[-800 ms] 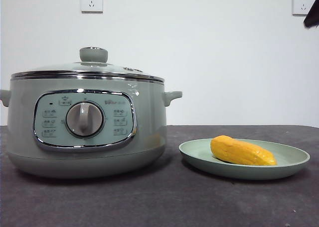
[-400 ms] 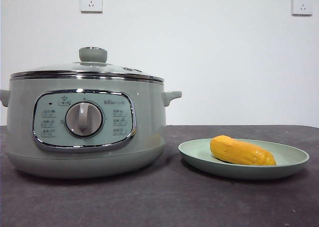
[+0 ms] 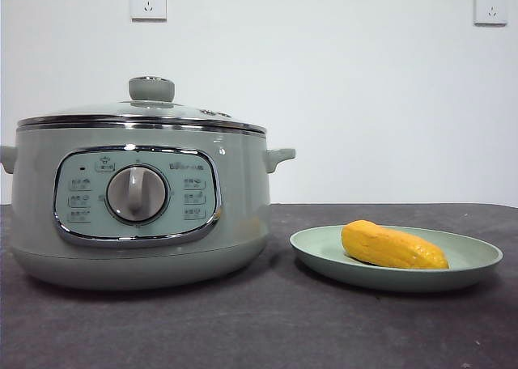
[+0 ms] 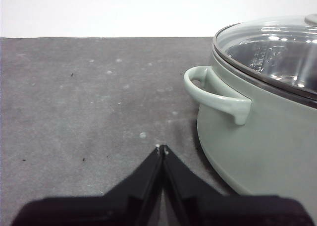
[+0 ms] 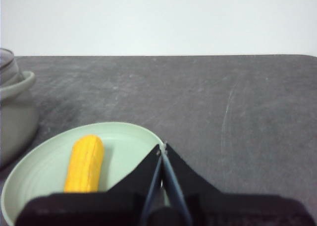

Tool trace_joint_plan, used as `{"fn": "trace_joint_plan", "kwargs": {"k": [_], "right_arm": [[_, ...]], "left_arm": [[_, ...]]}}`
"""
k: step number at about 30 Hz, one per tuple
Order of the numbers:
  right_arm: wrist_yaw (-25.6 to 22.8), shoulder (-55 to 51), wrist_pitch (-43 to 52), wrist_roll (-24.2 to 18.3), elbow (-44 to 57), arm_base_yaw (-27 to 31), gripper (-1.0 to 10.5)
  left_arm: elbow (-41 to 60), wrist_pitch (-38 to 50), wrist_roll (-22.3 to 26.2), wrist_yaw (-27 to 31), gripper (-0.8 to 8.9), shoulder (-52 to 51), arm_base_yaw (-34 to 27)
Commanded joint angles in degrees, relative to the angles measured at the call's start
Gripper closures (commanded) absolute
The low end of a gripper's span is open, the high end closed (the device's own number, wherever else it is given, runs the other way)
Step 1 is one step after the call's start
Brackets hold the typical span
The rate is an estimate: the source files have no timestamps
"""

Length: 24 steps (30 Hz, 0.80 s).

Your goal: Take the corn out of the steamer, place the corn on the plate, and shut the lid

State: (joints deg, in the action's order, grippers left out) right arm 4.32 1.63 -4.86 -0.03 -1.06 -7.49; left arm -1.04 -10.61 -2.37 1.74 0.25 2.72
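The sage-green steamer [image 3: 137, 199] stands at the left of the front view with the glass lid [image 3: 142, 110] seated on its chrome rim. The corn [image 3: 392, 246] lies on the pale green plate [image 3: 477, 260] to the steamer's right. My left gripper [image 4: 162, 149] is shut and empty over the dark table, beside the steamer's side handle [image 4: 215, 92]. My right gripper [image 5: 162, 146] is shut and empty, held short of the plate [image 5: 39, 171], with the corn [image 5: 85, 162] lying on it. Neither gripper shows in the front view.
The dark grey table [image 3: 267, 328] runs under everything. Two wall sockets [image 3: 148, 1] hang on the white wall behind. Bare table lies beyond the plate in the right wrist view and beside the steamer in the left wrist view.
A black arm tip at the top right corner of the front view has withdrawn out of sight. Steamer, lid, plate and corn have not moved.
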Motion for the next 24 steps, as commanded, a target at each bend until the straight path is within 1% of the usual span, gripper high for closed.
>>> {"fn": "trace_joint_plan", "kwargs": {"k": [1, 5, 24], "right_arm": [[-0.2, -1.4, -2.5, -0.2, 0.7, 0.1, 9.4], [-0.2, -1.6, -4.8, 1.7, 0.7, 0.1, 9.4], [-0.2, -0.9, -4.9, 1.7, 0.7, 0.0, 9.4]], "left_arm": [[0.8, 0.2, -0.5, -0.3, 8.16, -0.1, -0.2], [0.8, 0.2, -0.5, -0.3, 8.16, -0.1, -0.2], [0.8, 0.2, -0.5, -0.3, 8.16, -0.1, -0.2]]}}
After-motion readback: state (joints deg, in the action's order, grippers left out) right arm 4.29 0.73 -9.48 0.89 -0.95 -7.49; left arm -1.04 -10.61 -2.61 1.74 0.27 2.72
